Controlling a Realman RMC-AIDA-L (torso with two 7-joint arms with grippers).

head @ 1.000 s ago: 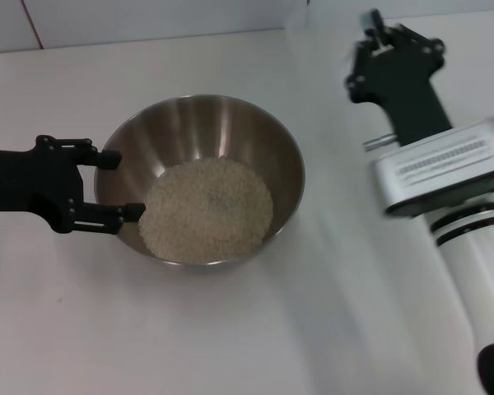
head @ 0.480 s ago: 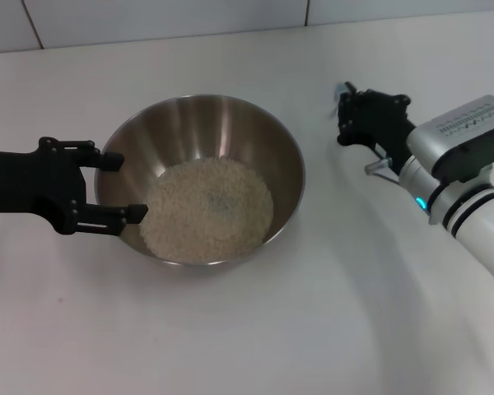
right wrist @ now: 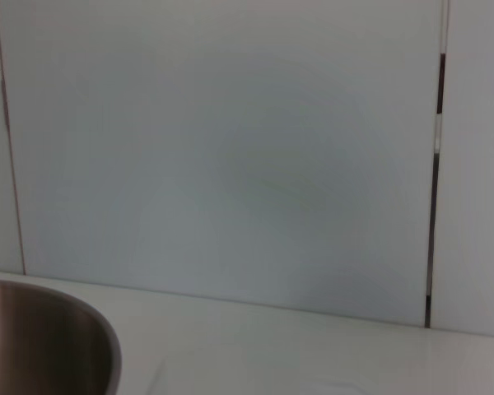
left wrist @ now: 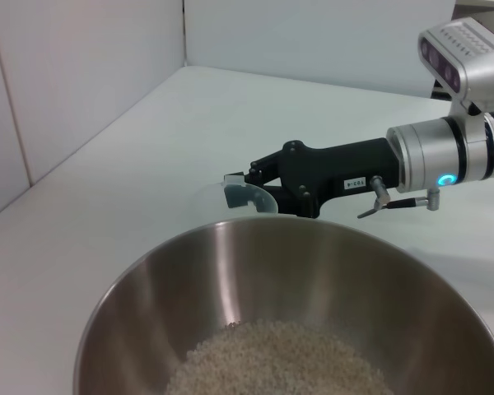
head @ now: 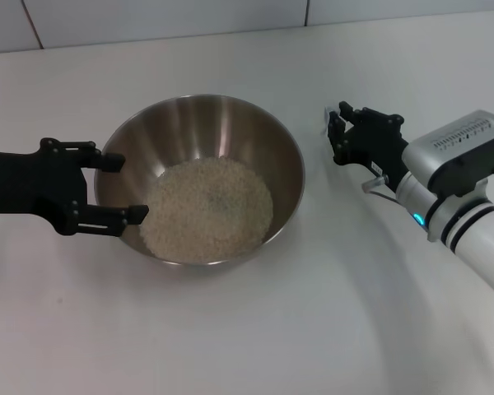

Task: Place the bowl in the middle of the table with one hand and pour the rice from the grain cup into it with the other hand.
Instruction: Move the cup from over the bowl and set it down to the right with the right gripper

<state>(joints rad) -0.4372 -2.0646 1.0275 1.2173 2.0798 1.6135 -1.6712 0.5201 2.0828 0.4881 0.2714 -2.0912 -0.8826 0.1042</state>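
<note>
The steel bowl (head: 230, 132) sits on the white table (head: 230, 329) with a mass of rice (head: 206, 210) in its bottom. My left gripper (head: 127, 186) is open at the bowl's left side, with both fingertips over the inside of the rim there. My right gripper (head: 336, 138) is low over the table to the right of the bowl and shut on the clear grain cup (head: 328, 123), which looks empty. The left wrist view shows the bowl (left wrist: 230, 271), the rice (left wrist: 280, 362), the cup (left wrist: 249, 196) and the right gripper (left wrist: 260, 188) beyond the rim.
A white tiled wall (head: 148, 16) runs along the table's far edge. The right wrist view shows that wall (right wrist: 230, 164) and part of the bowl's rim (right wrist: 82, 317). Bare tabletop lies in front of the bowl and to its right.
My right arm has come down from a raised position at the far right and moved left, bringing the cup low beside the bowl. The left gripper, bowl and rice have not moved.
</note>
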